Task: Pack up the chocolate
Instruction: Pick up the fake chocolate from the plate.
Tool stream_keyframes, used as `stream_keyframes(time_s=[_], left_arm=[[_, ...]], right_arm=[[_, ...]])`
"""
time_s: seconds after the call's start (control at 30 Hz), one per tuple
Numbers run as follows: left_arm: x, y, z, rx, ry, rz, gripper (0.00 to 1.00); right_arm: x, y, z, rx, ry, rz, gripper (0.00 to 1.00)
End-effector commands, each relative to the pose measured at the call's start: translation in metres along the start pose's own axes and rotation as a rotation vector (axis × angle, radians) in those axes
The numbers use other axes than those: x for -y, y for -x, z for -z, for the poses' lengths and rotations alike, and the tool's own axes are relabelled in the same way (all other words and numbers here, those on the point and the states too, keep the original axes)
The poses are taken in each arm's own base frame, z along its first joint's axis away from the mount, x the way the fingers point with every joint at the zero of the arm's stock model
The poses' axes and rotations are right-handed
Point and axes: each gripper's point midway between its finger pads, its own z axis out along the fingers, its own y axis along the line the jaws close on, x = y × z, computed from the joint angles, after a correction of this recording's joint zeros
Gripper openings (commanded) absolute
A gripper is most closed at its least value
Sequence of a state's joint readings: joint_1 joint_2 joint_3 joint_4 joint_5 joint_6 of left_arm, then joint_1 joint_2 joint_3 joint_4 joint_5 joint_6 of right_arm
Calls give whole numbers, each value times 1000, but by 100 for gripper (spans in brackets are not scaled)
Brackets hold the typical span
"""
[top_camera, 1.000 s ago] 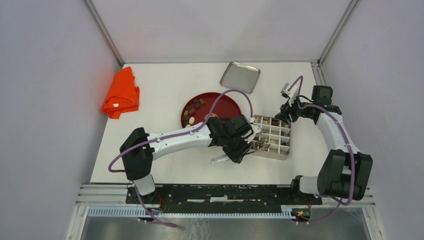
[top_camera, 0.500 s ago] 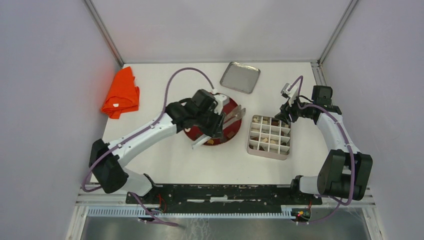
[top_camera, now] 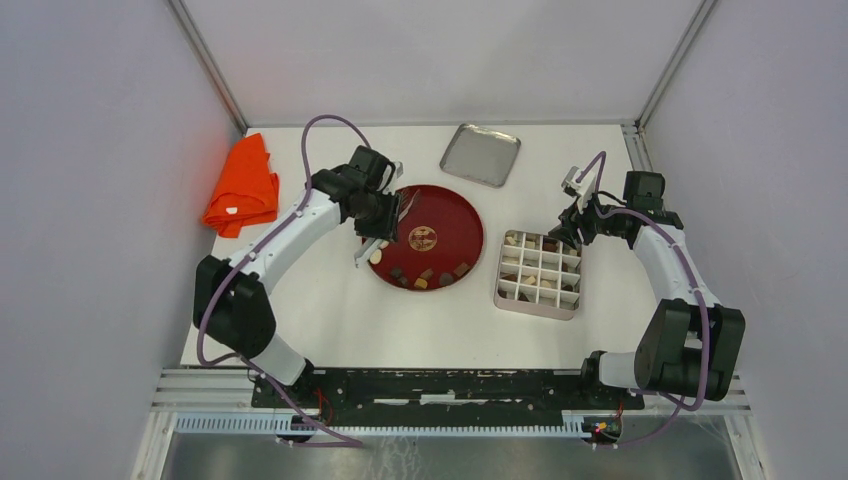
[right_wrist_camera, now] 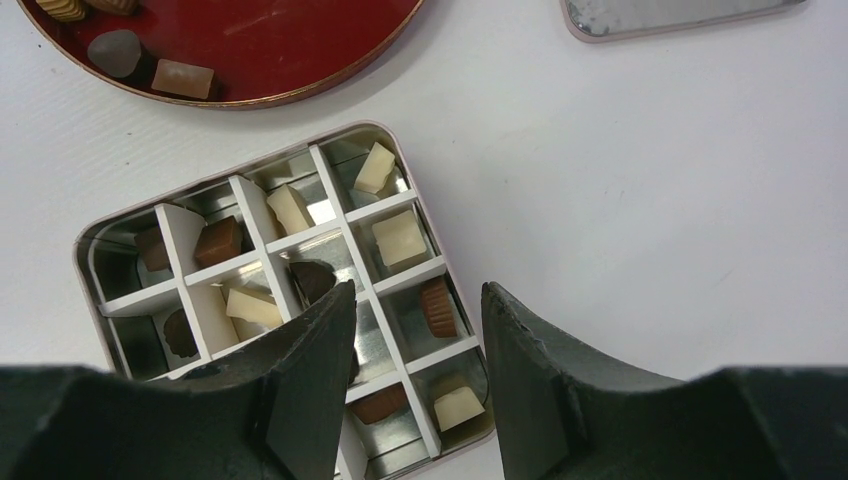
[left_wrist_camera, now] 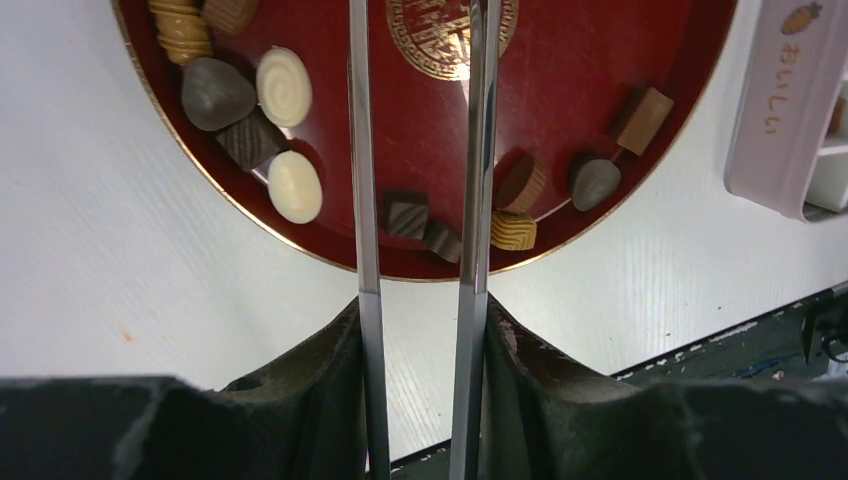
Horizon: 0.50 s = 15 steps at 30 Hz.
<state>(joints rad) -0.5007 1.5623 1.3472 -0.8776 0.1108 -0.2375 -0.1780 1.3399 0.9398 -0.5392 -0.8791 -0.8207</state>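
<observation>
About fifteen pcs of chocolate [left_wrist_camera: 295,186] lie on the one red plate [left_wrist_camera: 600,60], along its left and near rim. At least eleven more sit in the one 16-cell box [top_camera: 536,311]; a finger hides some cells. Also one metal lid [top_camera: 480,154] and one orange cloth [top_camera: 242,187] on the table [top_camera: 330,310]. L pincer [left_wrist_camera: 418,340] is clamped on metal tongs [left_wrist_camera: 362,150]; blades are parallel w/ a gap, nothing between, over the plate. R pincer [right_wrist_camera: 418,300] is partly open, empty, above the box. Pcs lie at mixed angles, no shared axis; tan bar [left_wrist_camera: 643,118] sits diagonal.
</observation>
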Motion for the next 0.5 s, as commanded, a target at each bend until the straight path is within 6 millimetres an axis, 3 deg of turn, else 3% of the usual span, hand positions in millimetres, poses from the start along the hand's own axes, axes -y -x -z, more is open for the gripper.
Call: stream_keyframes(time_s=[0.0, 0.33, 0.47], left_arm=[[-5, 30, 8, 83, 16, 14, 44], [-7, 56, -12, 193, 8, 310, 42], [1, 59, -19, 212, -34, 440, 41]], right_arm=[[2, 7, 2, 21, 2, 28, 55], [0, 8, 2, 27, 13, 26, 55], [-1, 8, 1, 32, 17, 25, 55]])
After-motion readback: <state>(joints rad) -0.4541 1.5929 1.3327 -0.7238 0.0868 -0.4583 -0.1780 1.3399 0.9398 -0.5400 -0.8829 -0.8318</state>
